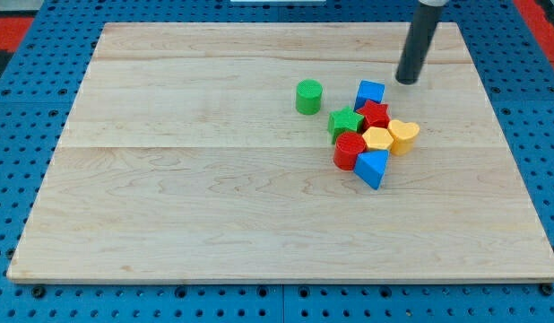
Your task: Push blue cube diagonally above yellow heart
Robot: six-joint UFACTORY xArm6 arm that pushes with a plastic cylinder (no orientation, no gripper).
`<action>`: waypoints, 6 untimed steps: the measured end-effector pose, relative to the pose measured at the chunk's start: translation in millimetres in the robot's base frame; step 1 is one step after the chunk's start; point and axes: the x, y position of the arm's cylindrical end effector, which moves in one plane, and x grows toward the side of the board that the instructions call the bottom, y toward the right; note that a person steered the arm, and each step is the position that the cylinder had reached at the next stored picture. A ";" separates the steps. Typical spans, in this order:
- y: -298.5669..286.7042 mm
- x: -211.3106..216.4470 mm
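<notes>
Where the cluster begins on the wooden bench (169,206), blue cube (370,92) at its top, touching red star (376,114). Yellow heart (404,135) lower right, beside yellow hexagon (377,138). Green star (346,121), red cylinder (350,150), blue triangle (373,168) below. Green cylinder (308,96) apart, left. Tool, a plain rod with no jaws: my tip (407,82) just right of the cube, slightly above, not touching.

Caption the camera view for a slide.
My tip hovers right of the blue cube, above the yellow heart.

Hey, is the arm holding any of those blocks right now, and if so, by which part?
Nothing is held. My tip moves just over the board, apart from the blue cube, toward the view's upper right of it.
</notes>
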 end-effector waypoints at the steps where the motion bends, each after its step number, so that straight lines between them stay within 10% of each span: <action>1: -53.1 -9.3; 3: -92.4 43.4; 6: 7.4 55.7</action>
